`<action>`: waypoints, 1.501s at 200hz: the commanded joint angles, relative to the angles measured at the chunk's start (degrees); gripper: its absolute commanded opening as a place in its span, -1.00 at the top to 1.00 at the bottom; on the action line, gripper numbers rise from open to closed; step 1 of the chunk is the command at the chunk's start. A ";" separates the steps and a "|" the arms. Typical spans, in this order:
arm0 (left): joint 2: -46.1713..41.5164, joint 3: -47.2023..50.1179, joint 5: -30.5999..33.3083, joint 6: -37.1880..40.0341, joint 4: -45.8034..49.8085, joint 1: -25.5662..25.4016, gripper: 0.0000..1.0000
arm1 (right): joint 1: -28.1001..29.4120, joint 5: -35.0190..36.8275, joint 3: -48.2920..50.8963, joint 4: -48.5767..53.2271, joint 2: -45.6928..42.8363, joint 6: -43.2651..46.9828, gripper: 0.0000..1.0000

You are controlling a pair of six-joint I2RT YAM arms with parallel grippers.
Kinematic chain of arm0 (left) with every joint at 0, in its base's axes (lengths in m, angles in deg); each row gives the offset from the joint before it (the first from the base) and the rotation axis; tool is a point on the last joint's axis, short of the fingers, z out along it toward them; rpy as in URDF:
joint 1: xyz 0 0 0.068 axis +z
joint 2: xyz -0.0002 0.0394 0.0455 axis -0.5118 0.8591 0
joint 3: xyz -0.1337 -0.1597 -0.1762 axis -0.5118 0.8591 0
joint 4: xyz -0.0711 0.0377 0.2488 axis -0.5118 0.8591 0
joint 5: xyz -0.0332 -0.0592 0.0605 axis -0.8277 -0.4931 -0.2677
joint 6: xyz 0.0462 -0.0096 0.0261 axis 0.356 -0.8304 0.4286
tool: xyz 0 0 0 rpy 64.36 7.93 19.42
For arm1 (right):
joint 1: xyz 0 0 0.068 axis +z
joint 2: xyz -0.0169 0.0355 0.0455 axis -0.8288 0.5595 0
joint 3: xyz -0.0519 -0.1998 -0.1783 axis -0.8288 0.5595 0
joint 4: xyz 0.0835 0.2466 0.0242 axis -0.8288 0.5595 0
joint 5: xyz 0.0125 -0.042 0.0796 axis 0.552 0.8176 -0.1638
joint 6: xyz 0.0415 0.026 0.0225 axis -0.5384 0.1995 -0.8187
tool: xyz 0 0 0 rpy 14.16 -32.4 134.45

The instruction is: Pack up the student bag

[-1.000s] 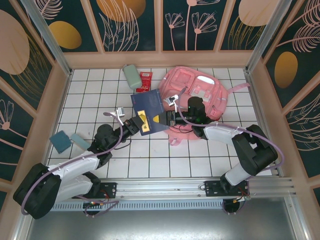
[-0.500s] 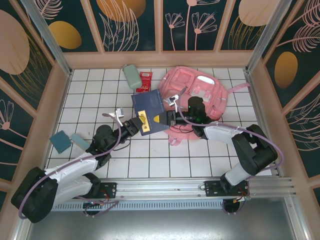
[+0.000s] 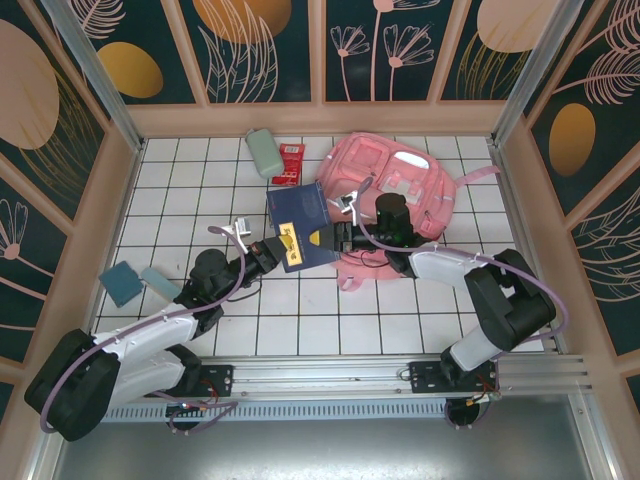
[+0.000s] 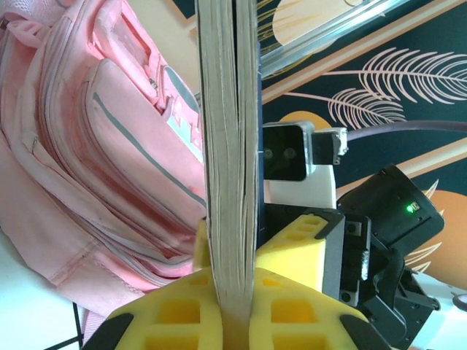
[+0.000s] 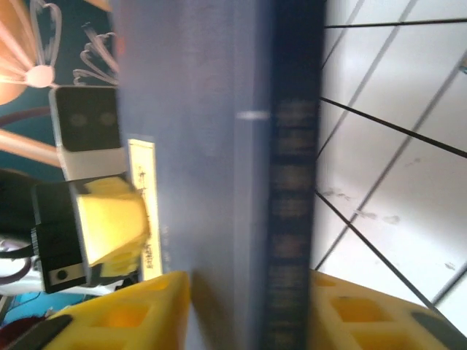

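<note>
Top external view: nearest the camera an aluminium rail [image 3: 400, 375] carries both arm bases, and beyond it lies the white tiled surface [image 3: 300, 320] with its dark grid lines. Near the surface's left edge lie a dark teal block [image 3: 120, 284] and a paler one [image 3: 160, 281], just beside each other. The left arm reaches up and rightward from its base; the left pincer [image 3: 280, 245] is clamped on the lower edge of a dark blue book [image 3: 298, 212] with a yellow patch, held tilted above the tiles. In the left wrist view its yellow fingers [image 4: 182, 313] press both sides of the book's page block. The right pincer [image 3: 343, 237] meets the book's right side; in the right wrist view its yellow fingers [image 5: 350, 313] stand on either side of the cover, but the blur hides whether they grip it. Just behind both, the student bag [image 3: 400, 180] lies flat on the right half of the surface, pockets up, a pink strap trailing toward the right wall. At the far edge a pale green pouch [image 3: 264, 152] lies beside a red packet [image 3: 289, 162]. Dark teal wall panels [image 3: 260, 50] with orange and peach plant motifs, set in tan frames, enclose the surface.
</note>
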 commanded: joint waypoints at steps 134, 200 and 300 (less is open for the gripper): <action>-5.33 -0.44 0.95 1.79 1.14 -0.36 1.00 | 3.08 56.32 0.25 42.95 -16.57 24.00 -0.11; -7.77 0.66 1.87 2.45 3.40 -0.21 1.00 | 11.37 63.03 -3.79 40.72 -8.57 29.69 -0.11; -20.00 2.46 10.39 2.87 14.33 -0.22 1.00 | 12.57 59.30 -8.14 38.46 -1.32 36.10 -0.15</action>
